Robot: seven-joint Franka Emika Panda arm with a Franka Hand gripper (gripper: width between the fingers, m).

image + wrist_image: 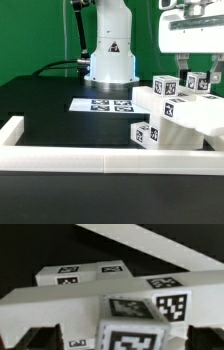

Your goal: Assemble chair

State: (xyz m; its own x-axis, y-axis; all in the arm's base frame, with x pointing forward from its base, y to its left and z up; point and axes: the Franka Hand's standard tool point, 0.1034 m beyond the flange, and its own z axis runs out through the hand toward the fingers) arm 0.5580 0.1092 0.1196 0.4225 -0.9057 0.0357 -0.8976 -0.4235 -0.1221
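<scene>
The chair's white, tagged pieces [178, 120] stand joined in a cluster at the exterior view's right, next to the front rail. My gripper [197, 72] hangs just above the cluster, straddling a small tagged block [197, 84]. In the wrist view the gripper [120, 341] is open. Its dark fingertips [35, 339] stand wide on either side of a tagged block [130, 336], with a gap on each side. Beyond the block lie the flat slab [60, 303] and another tagged bar [85, 273]. The lower parts of the chair are hidden behind the rail.
The marker board [105, 103] lies on the black table in front of the robot base [110, 55]. A long low white border rail [90, 156] runs along the front and turns up the exterior view's left side [14, 130]. It also crosses the wrist view [140, 241].
</scene>
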